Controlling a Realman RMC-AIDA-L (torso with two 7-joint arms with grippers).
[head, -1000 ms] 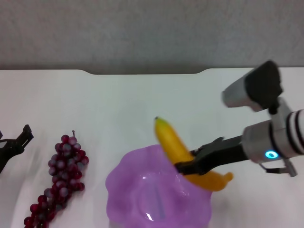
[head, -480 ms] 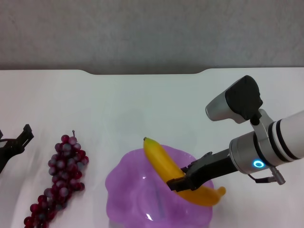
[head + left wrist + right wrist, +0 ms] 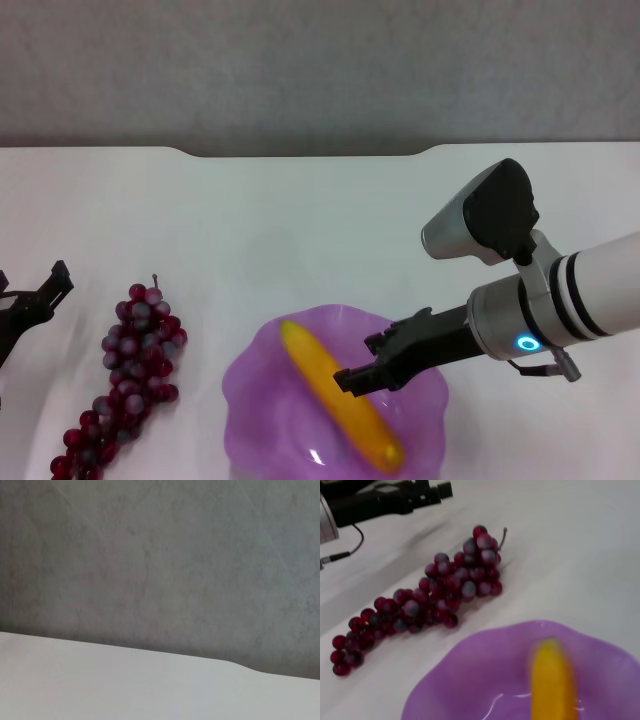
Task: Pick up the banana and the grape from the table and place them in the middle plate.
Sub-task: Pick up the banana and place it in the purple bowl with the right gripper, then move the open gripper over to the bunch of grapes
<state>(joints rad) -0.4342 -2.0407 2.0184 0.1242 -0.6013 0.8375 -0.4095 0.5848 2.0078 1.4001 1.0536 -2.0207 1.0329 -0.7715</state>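
The banana is settling diagonally inside the purple scalloped middle plate, free of any grip. My right gripper hovers just above the banana's middle with its fingers apart. The right wrist view shows the banana in the plate. The grape bunch lies on the white table to the left of the plate, and also shows in the right wrist view. My left gripper rests open at the left edge, beside the grapes, apart from them.
The table's notched far edge meets a grey wall. The left wrist view shows only the table and the wall. The left arm and its cable lie beyond the grapes.
The right gripper carried the banana left and down over the plate, then let go. The banana is now settling in the plate. The left arm has not moved.
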